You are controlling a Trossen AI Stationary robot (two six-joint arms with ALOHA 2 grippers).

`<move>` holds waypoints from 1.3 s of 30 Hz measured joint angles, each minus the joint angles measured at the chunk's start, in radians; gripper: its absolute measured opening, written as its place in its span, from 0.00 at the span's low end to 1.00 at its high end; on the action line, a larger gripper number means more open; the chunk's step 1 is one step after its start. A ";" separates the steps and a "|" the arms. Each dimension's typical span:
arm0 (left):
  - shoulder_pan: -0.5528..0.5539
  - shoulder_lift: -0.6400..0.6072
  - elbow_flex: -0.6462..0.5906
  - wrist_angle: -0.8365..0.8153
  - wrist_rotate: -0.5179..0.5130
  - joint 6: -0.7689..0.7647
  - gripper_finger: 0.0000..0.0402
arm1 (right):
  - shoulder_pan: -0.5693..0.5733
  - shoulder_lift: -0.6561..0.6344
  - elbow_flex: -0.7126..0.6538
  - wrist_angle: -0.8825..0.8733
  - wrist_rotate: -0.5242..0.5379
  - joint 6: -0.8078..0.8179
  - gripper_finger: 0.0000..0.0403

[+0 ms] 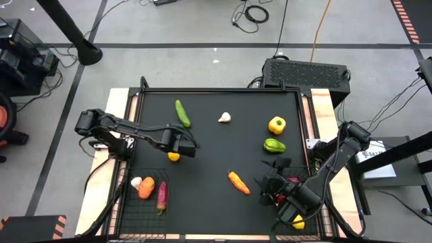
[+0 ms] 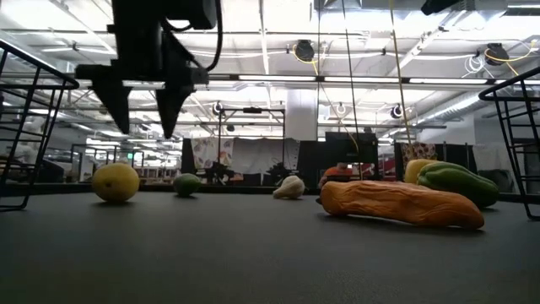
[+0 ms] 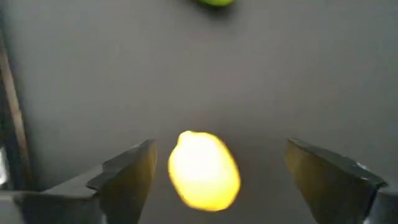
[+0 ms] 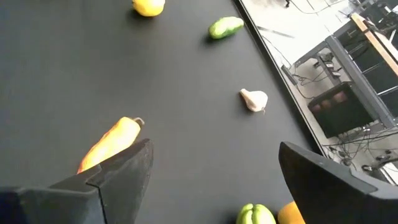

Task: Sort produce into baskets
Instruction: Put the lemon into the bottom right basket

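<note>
High view: the left end effector (image 1: 183, 148) hovered over a yellow lemon (image 1: 174, 156) on the black worktop (image 1: 216, 162), just above the left basket (image 1: 128, 209); the right end effector (image 1: 270, 185) stood by the right basket (image 1: 297, 226), near an orange pepper (image 1: 237, 181). Low view: the lemon (image 2: 116, 181) sat on the worktop, fingers (image 2: 114, 105) raised above it. Wrist views: both sets of jaws were spread and empty, the lemon (image 3: 204, 169) between the left fingers (image 3: 127, 174), so this looked like the approach to a pick, calling next for a descent and a close.

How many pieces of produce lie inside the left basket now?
3: a white garlic, an orange sweet potato and a reddish piece, side by side in the left basket. None seems hidden.
</note>
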 joint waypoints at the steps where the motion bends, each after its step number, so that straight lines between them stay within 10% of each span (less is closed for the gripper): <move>1: -0.004 0.009 0.000 -0.007 -0.001 -0.012 0.92 | -0.001 0.000 0.000 0.003 0.000 0.000 0.83; 39: -0.042 0.168 -0.124 0.144 0.160 -0.119 0.98 | 0.058 0.000 0.000 0.094 -0.008 -0.015 0.83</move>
